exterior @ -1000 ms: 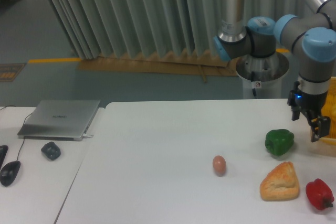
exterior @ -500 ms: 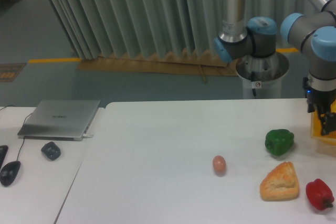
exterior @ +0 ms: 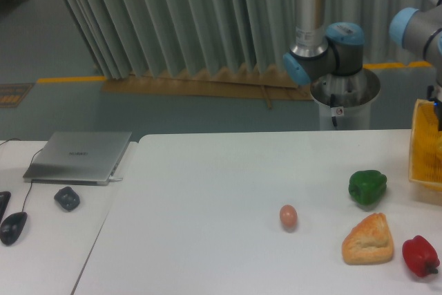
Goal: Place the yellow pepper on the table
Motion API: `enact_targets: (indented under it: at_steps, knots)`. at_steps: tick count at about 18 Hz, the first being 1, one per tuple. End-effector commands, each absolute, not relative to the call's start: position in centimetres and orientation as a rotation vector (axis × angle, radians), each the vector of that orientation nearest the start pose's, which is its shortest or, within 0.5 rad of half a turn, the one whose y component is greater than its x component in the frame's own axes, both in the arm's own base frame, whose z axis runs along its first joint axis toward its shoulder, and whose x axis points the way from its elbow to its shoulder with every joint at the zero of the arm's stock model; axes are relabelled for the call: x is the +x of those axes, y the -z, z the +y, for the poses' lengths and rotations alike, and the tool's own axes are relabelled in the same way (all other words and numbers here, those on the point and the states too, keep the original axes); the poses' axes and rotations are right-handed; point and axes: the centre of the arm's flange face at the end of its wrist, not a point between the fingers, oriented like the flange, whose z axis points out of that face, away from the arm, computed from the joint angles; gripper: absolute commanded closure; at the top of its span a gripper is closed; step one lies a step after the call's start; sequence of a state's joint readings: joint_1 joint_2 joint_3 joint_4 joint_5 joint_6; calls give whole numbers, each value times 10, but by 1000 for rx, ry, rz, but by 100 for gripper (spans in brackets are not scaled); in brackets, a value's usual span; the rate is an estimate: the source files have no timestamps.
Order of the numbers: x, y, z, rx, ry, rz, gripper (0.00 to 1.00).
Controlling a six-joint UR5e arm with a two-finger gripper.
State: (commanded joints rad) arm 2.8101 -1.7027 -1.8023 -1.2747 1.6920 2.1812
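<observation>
The bench (exterior: 207, 191) was free on its left and middle; an egg (exterior: 289, 217), green pepper (exterior: 367, 186), bread (exterior: 368, 239) and red pepper (exterior: 420, 255) crowded the right.

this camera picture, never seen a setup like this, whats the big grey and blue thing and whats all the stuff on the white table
The grey and blue thing is a robot arm, made of jointed tubes, standing behind the table. One fixed camera looks at the table from the front. The arm's hand, the part that grips, has swung past the right edge and is out of view, so I cannot say what it holds. On the table lie a green pepper, a brown egg, a piece of bread and a red pepper. A yellow basket sits at the right edge. On the separate desk to the left are a closed laptop and a mouse. Part of a yellow pepper shows in the basket.
</observation>
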Motion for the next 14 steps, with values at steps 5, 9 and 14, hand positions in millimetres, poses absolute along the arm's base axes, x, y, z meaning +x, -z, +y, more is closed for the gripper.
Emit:
enact_targets:
  at_steps: [5, 9, 14]
  knots:
    - [-459, -332, 262, -2872, 172, 1502, 0]
    - [-455, -327, 265, -2865, 187, 1514, 0]
    - [-458, -305, 265, -2897, 279, 1559, 0]
